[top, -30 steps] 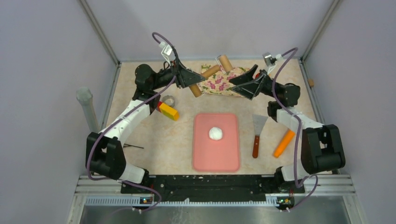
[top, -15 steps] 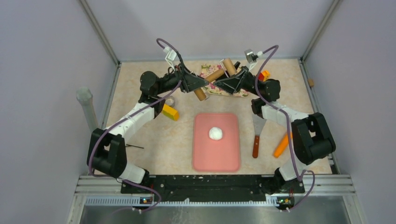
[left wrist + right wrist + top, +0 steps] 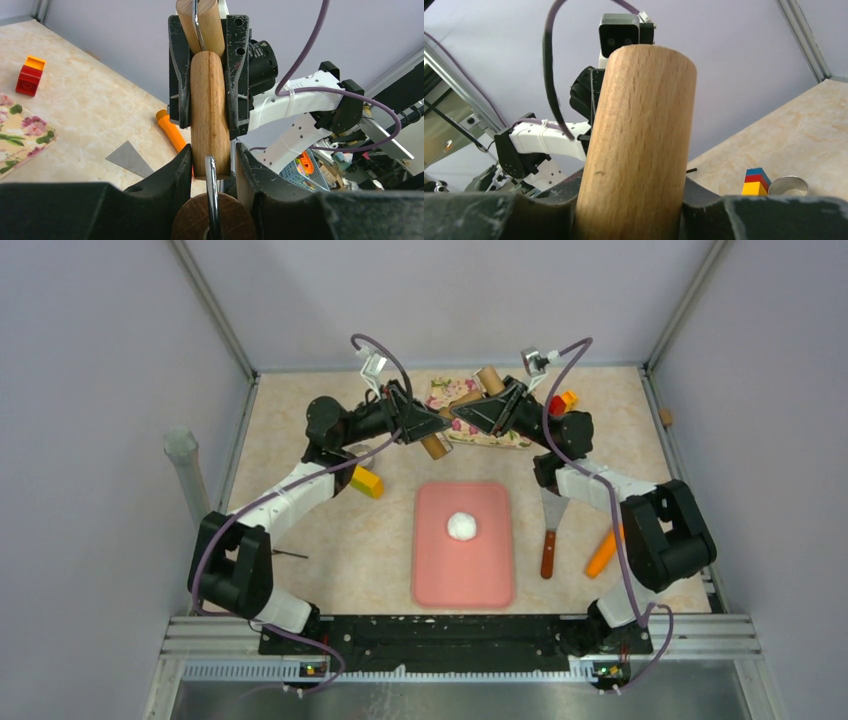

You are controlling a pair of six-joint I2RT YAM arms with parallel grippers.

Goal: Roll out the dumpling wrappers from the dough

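Currently the left hand and right hand each clamp one end of the rolling pin at the back of the worktop. The dough sits as a ball on the pink mat. It looks soft and light, best pressed from above at its centre.

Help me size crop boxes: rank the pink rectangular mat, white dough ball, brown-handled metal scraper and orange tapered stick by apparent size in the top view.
1. pink rectangular mat
2. brown-handled metal scraper
3. orange tapered stick, upper end hidden by the right arm
4. white dough ball
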